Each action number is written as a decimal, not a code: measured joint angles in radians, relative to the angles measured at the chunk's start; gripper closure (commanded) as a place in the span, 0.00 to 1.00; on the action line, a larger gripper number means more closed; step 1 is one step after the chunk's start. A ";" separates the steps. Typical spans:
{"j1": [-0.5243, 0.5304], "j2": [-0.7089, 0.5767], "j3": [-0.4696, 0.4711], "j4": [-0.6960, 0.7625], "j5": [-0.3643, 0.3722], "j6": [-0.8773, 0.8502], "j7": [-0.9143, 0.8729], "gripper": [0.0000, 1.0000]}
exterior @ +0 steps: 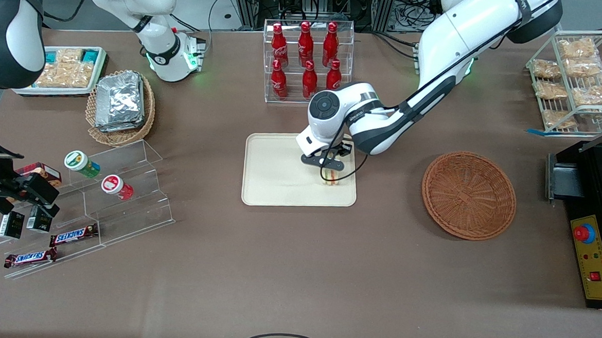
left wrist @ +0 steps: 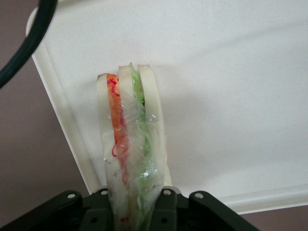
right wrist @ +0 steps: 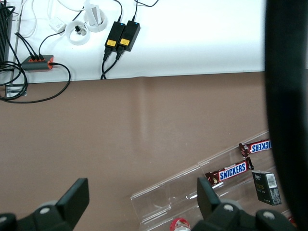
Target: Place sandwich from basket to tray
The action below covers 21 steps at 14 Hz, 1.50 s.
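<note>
The sandwich (exterior: 332, 179) (left wrist: 129, 130), a wrapped white-bread wedge with orange, red and green filling, stands upright between my gripper's fingers. My gripper (exterior: 330, 171) (left wrist: 132, 211) is shut on the sandwich, low over the cream tray (exterior: 269, 188) (left wrist: 231, 91), near the tray's edge toward the working arm's end. The sandwich's tip is at the tray's surface; whether it touches I cannot tell. The reddish-brown wicker basket (exterior: 468, 194) lies on the table beside the tray, toward the working arm's end, with nothing in it.
A clear rack of red bottles (exterior: 306, 61) stands farther from the camera than the tray. A tan basket of foil packets (exterior: 121, 105) and acrylic steps with Snickers bars (exterior: 73, 235) lie toward the parked arm's end. A black control box (exterior: 592, 256) lies toward the working arm's end.
</note>
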<state>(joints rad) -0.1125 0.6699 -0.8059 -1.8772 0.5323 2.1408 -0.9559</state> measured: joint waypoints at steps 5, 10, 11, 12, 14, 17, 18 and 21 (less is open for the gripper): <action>-0.016 0.016 0.006 0.000 0.019 0.000 -0.003 0.25; -0.015 0.016 0.008 0.030 0.022 0.000 -0.044 0.15; -0.014 0.015 0.009 0.052 0.022 -0.004 -0.058 0.15; -0.013 0.013 0.009 0.076 0.022 -0.020 -0.069 0.14; -0.005 0.007 0.010 0.132 0.022 -0.073 -0.084 0.10; 0.026 -0.006 0.014 0.208 0.022 -0.129 -0.121 0.01; 0.044 -0.015 0.014 0.229 0.022 -0.158 -0.128 0.01; 0.108 -0.068 0.015 0.284 0.022 -0.289 -0.133 0.01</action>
<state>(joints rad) -0.0042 0.6020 -0.7905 -1.5931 0.5544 1.8516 -1.0890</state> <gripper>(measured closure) 0.009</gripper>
